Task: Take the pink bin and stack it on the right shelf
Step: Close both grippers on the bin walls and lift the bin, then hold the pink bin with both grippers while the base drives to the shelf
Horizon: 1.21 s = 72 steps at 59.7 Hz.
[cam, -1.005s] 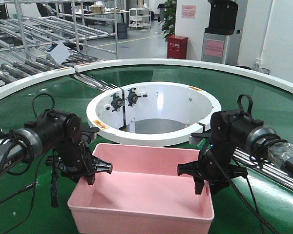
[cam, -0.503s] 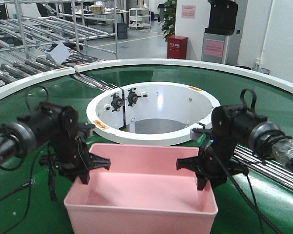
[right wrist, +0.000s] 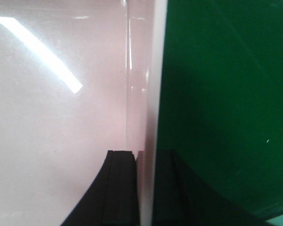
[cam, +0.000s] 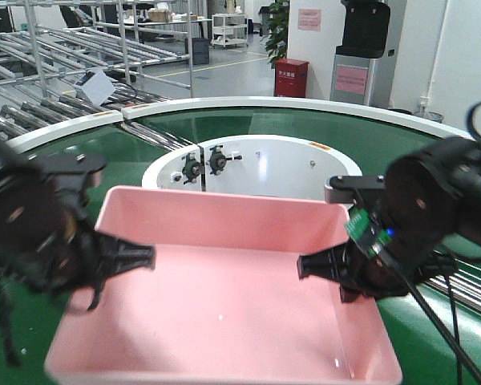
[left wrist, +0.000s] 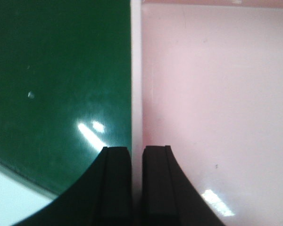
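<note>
The pink bin (cam: 224, 305) is held up in the air between my two arms, close to the front camera and tipped toward it. My left gripper (cam: 104, 261) is shut on its left wall; in the left wrist view the rim (left wrist: 136, 94) runs between my two black fingers (left wrist: 117, 188), and my left gripper (left wrist: 137, 155) pinches it. My right gripper (cam: 341, 269) is shut on the right wall; in the right wrist view my right gripper (right wrist: 146, 157) clamps the rim (right wrist: 158, 70). The right shelf is partly in view.
A green curved conveyor belt (cam: 433, 140) lies below, around a white round well (cam: 256, 160). Roller-conveyor racks (cam: 80, 48) stand at the back left. A red box (cam: 291, 78) and a black machine (cam: 362, 48) stand at the back.
Both arms have lifted the pink bin off the green belt and drawn it toward the camera. The bin now fills the lower part of the front view.
</note>
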Motion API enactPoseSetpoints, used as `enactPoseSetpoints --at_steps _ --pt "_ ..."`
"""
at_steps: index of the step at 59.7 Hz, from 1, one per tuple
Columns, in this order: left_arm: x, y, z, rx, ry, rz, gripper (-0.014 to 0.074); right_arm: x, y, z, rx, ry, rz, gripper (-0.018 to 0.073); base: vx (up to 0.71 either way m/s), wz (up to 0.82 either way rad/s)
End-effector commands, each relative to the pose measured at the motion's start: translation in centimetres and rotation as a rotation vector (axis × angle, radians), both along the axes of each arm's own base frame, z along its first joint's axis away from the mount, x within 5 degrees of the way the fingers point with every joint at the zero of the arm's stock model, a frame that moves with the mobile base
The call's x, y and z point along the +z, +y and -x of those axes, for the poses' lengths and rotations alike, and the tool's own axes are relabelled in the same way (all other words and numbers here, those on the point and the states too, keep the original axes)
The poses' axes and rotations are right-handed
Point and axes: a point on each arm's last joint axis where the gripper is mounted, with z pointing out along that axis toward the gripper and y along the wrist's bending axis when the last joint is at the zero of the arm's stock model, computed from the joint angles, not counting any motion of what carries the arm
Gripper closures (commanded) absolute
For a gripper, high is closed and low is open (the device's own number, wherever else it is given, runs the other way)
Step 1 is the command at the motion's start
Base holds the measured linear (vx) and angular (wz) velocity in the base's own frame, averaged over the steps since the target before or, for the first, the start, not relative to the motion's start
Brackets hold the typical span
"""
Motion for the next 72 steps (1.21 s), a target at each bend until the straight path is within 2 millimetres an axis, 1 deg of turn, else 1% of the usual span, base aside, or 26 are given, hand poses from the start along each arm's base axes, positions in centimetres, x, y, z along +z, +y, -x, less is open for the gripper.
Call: enactPoseSetpoints --at_steps 1,7,9,10,13,17,23,33,40,47,72 --pt "2.4 1.5 3.6 0.023 -0.197 0.089 0.0558 2.3 -0.8 2.3 0.023 -0.147 0.013 0.0568 0.00 0.00" --pt "0.7 2.2 6.1 0.032 -0.195 0.123 0.0558 1.8 -1.1 4.1 0.026 -0.137 0.014 0.0567 0.00 0.00" --pt "0.6 2.3 6.8 0.027 -0.197 0.135 0.0558 1.4 -1.2 4.6 0.019 -0.127 0.012 0.0566 0.00 0.00" --pt "0.0 2.4 7.2 0.023 -0.187 0.136 0.0558 1.3 -1.3 4.9 0.016 -0.124 0.010 0.0566 0.00 0.00" --pt "-0.8 2.4 8.1 0.007 -0.178 0.146 0.0558 1.2 -1.3 5.6 0.019 -0.123 0.011 0.0565 0.00 0.00" --pt "-1.7 2.5 9.1 -0.007 -0.164 0.154 0.0558 1.2 -1.3 6.5 0.031 -0.123 0.010 0.0564 0.00 0.00" --pt "-2.2 2.5 9.9 -0.024 -0.154 0.161 0.0558 1.5 -1.1 7.7 0.041 -0.120 -0.001 0.0564 0.00 0.00" --pt "-1.5 2.2 10.3 -0.060 -0.188 0.194 0.0558 3.0 -0.6 9.5 0.074 -0.162 -0.041 0.0562 0.00 0.00" --pt "-1.1 2.1 10.4 -0.079 -0.215 0.223 0.0558 3.7 -1.0 10.2 0.063 -0.177 -0.060 0.0561 0.00 0.00" --pt "-0.9 1.9 10.3 -0.097 -0.239 0.247 0.0558 4.0 -1.3 10.4 0.057 -0.184 -0.061 0.0561 0.00 0.00" --pt "-0.9 1.8 10.3 -0.099 -0.240 0.249 0.0558 3.8 -1.4 10.6 0.049 -0.161 -0.046 0.0561 0.00 0.00"
